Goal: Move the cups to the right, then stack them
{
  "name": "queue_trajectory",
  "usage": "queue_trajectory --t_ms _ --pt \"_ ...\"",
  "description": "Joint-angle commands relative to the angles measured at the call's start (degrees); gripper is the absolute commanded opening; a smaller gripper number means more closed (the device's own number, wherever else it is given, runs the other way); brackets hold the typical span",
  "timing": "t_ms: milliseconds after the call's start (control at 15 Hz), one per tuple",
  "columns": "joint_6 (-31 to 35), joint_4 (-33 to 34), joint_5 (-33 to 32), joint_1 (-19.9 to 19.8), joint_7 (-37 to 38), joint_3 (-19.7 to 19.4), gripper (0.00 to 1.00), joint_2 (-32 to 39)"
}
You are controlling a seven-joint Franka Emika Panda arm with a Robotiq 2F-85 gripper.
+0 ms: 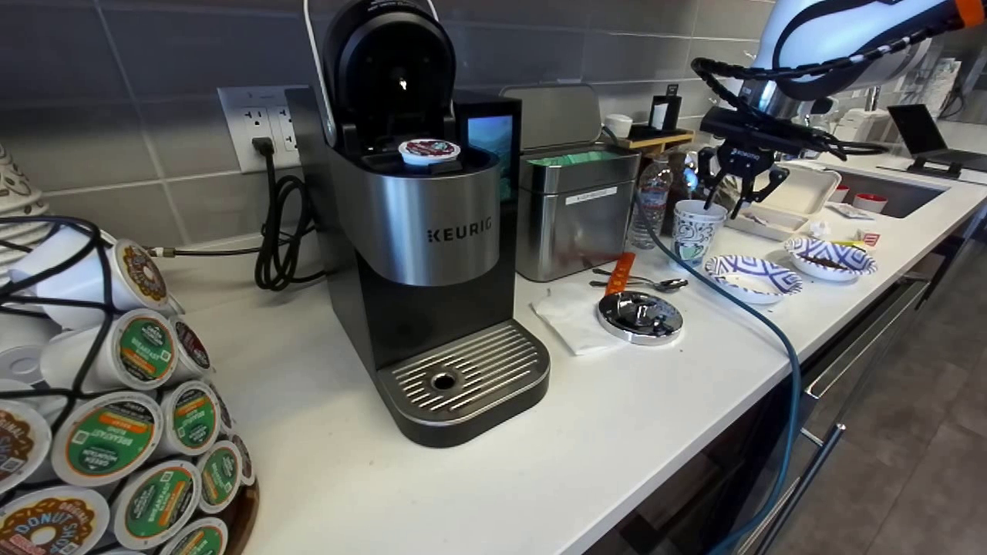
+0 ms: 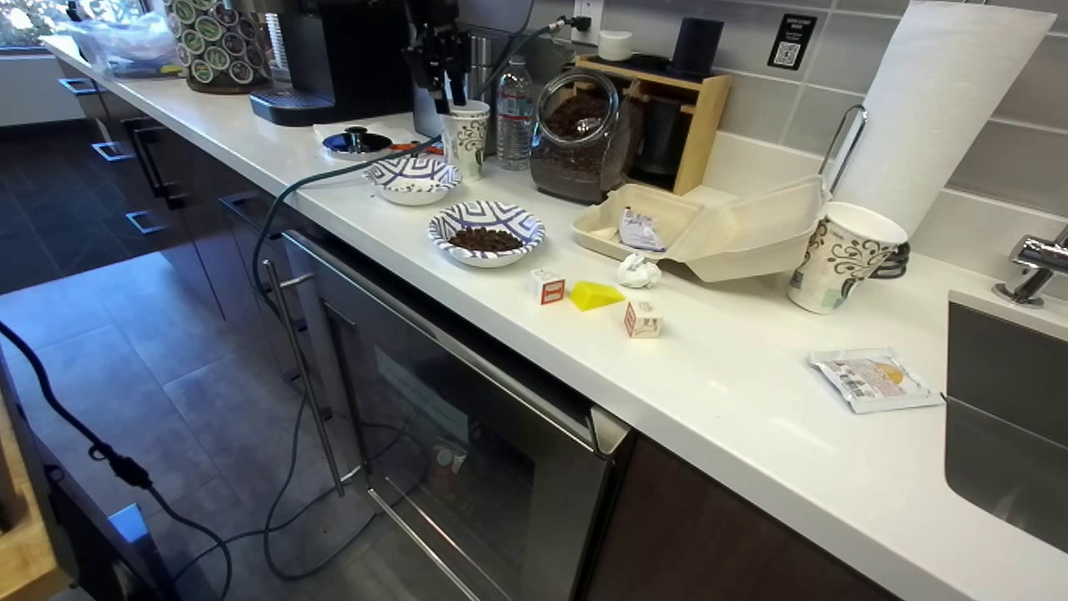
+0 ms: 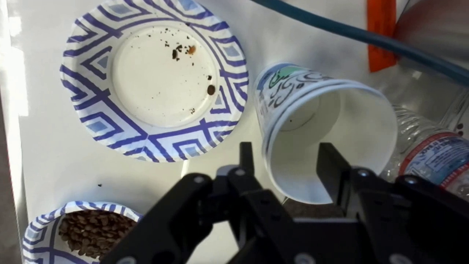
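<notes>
Gripper (image 3: pixel 286 153), fingers parted, sits astride the nine-o'clock rim of the near paper cup (image 3: pixel 318 124) in the wrist view, one finger over its mouth. Squeezing might buckle the thin wall; lifting by one side could tip it into the bowl (image 3: pixel 157 80) at ten or the bottle (image 3: pixel 438 157) at three. In an exterior view the arm (image 1: pixel 833 46) slopes in from two, fingers down; in an exterior view the second paper cup (image 2: pixel 843 259) stands at three, well apart.
</notes>
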Motion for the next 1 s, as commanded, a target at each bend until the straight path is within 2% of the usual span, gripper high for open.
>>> queue_trajectory --t_ms 0,133,200,600,800,867,933 --pt "1.7 -1.8 -1.0 0.9 1.7 -0.5 0.80 -3.2" --pt "1.8 -3.0 -1.3 1.2 1.4 -0.2 0.95 -5.6" --pt "1.9 -4.0 -1.3 1.3 0.9 0.1 0.99 -7.2" --pt "1.0 -11.8 4.5 2.2 -14.6 6.9 1.00 -15.9" --pt "1.5 -13.7 9.5 3.5 -22.0 10.3 1.00 -16.1" --pt "0.1 -10.4 6.5 3.2 -17.2 9.0 1.00 -14.6" --pt "0.1 -11.1 7.5 3.7 -18.7 9.8 1.00 -14.7"
